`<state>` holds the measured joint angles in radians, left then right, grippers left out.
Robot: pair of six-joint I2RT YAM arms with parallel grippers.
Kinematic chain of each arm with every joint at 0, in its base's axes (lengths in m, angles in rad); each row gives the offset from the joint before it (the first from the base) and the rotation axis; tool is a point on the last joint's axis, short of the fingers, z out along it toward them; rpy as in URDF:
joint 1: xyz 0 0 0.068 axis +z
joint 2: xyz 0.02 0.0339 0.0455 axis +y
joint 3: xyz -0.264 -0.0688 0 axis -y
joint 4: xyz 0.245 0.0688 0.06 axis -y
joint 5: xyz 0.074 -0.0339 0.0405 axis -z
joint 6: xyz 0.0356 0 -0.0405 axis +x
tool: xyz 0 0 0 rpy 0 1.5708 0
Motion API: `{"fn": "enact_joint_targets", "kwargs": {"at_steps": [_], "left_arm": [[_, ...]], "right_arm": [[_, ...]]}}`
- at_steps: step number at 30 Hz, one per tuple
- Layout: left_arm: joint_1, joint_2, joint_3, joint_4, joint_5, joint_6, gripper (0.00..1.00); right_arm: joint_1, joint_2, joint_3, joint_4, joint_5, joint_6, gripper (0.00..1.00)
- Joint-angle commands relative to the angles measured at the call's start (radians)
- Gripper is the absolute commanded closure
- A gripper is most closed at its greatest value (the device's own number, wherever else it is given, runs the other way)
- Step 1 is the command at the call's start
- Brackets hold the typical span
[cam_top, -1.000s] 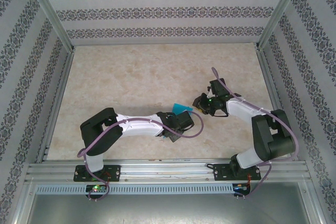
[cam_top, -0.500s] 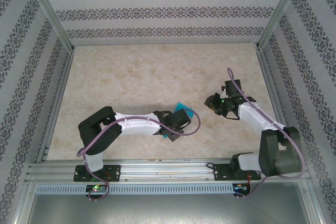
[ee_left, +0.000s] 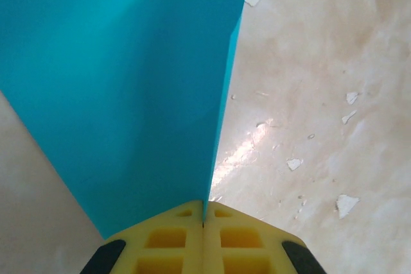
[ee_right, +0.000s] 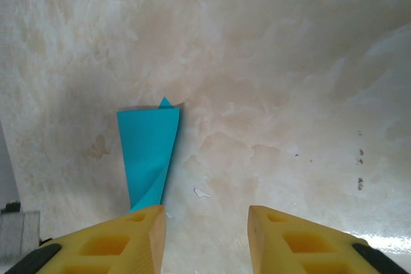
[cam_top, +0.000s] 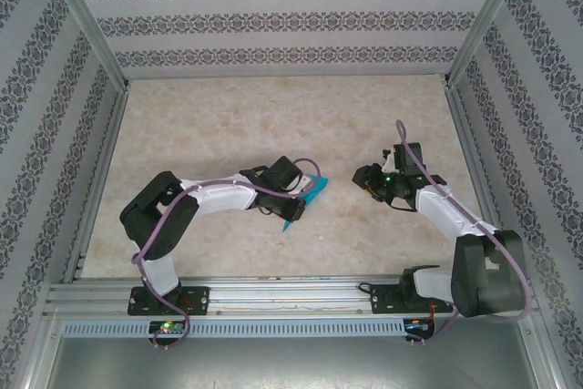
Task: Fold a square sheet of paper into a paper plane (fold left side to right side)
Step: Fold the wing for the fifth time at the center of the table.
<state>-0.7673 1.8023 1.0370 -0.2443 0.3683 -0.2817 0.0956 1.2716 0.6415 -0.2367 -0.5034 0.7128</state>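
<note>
When we examined the left fingers [ee_left: 186, 245], they were pressed together and clamped on the narrow end of the folded teal-blue paper [ee_left: 128, 81], which spread out ahead of them as a creased, tapering piece. It sat near the middle of the bench [cam_top: 273, 116], between the two arms. The right fingers [cam_top: 363, 179] stood apart with nothing between them, to its right and clear of it.

I saw the far half of the surface [cam_top: 273, 125] bare, free for either arm. The folded teal paper [cam_top: 312, 190], pinched in the left end effector [ee_left: 204, 213], blocked the middle; a narrow gap separated it from the right end effector [cam_top: 362, 179].
</note>
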Motion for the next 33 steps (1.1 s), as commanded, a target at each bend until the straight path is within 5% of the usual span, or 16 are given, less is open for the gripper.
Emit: {"fn": "enact_joint_targets", "kwargs": {"at_steps": [1,17,33], "left_arm": [[0.041,-0.022,-0.028,0.069,0.140,-0.093,0.99],[0.178,-0.079,-0.249,0.509,0.326,-0.372,0.99],[0.231,-0.019,-0.401,0.942,0.385,-0.617,1.00]], "right_arm": [[0.022,0.019,-0.011,0.056,-0.045,-0.015,0.61],[0.226,0.161,0.001,0.255,0.011,0.078,0.59],[0.348,0.248,0.019,0.392,0.081,0.152,0.58]]}}
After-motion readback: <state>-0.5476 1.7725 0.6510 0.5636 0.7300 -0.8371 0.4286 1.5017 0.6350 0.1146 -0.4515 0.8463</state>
